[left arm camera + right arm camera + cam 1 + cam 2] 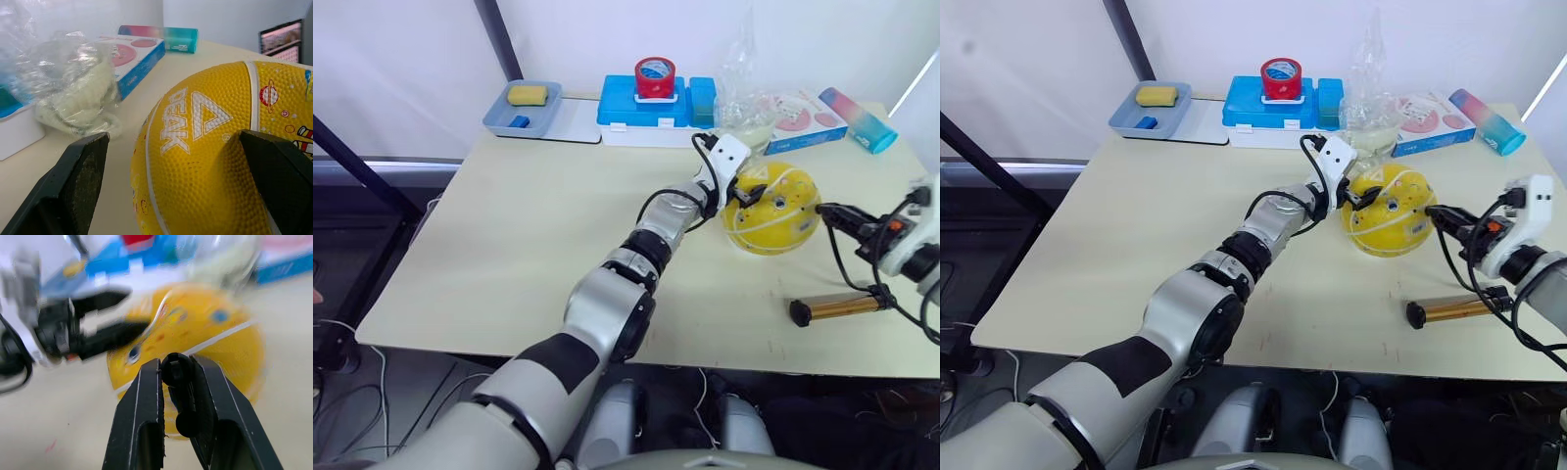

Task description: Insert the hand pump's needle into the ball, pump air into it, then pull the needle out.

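Ball (771, 211) sits right of centre, left gripper (747, 192) wide open against it. Right gripper (175, 382) pinches the hose fitting (181, 387); pump (837, 308) lies lower right.

Ball (771, 209): being kept on the table (509, 255), right of centre, in front of the plastic bag (744, 93).
Hand pump (837, 307): lying nearer the front edge, right of the ball.
Toolbox (646, 108): sitting along the back edge, tape roll (655, 76) on it.
Tray (522, 110): resting left of the toolbox.
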